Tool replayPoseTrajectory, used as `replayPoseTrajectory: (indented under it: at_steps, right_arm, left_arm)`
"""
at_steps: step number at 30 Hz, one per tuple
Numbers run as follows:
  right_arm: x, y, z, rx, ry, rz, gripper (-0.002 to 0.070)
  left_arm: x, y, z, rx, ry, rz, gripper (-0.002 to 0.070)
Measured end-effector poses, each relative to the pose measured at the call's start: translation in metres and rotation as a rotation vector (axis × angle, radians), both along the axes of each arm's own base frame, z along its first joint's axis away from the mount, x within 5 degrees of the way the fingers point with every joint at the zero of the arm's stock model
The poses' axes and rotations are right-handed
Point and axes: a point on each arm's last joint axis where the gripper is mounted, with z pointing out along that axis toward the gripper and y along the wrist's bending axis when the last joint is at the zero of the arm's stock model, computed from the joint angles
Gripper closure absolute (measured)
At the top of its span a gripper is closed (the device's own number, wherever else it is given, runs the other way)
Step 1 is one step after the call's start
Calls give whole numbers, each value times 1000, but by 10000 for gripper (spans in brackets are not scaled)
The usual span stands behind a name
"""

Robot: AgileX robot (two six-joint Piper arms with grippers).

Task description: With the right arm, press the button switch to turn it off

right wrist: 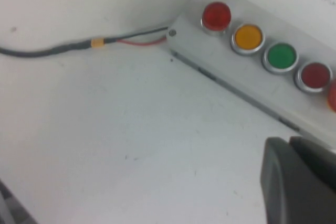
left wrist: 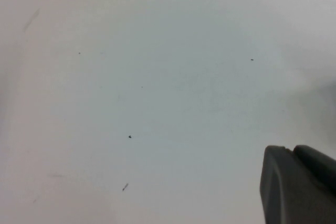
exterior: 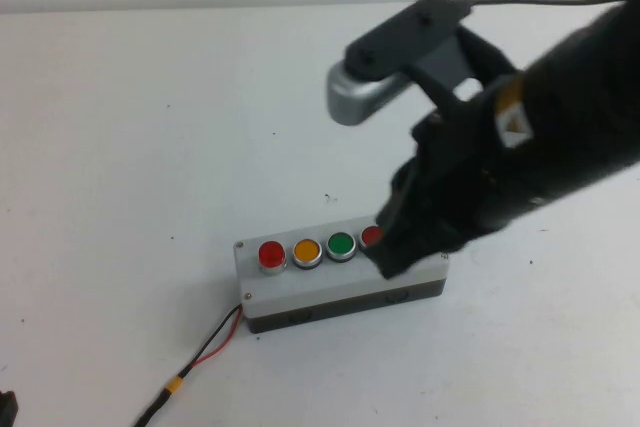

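Nearest the robot, a black cable [exterior: 165,397] with an orange band and red and black leads runs from the near-left edge of the table [exterior: 120,147] up to the left end of the grey box [exterior: 330,292].

The box lies near the table's middle, its long side running left to right. Along its top sits a row of buttons: the button switch [exterior: 271,254], bright red with a silver ring, at the left end; then an orange button [exterior: 307,250], a green button [exterior: 340,245], and a darker red button [exterior: 371,236] half hidden by the arm. The right wrist view catches the edge of one more red cap past that, at the picture's border.

The right gripper [exterior: 392,252] hangs over the right end of the box, well above the top face and not touching it. Its jaws are closed. The right arm [exterior: 540,137] fills the far right, with a silver-tipped bar [exterior: 360,97] above.

Judgement: the tip is above the right-hand end of the row. It is already clear of the box and likely withdraws out of view next.

The left gripper [left wrist: 299,187] hangs over bare table; its jaws are closed.
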Motion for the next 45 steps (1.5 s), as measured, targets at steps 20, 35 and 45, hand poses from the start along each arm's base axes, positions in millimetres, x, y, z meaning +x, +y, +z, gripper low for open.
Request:
replayPoseTrajectory:
  at_steps: [20,35,45]
  right_arm:
    - [-59,-75,-5,-106,23,-8,693]
    - [-81,-193,-122,160,-401,-526,693]
    - [-128,-220,-173,279,-778,-656,693]
  left_arm:
    - [0,0,0,0,0,0,677]
    - [0,0,0,0,0,0,677]
    - [0,0,0,0,0,0,677]
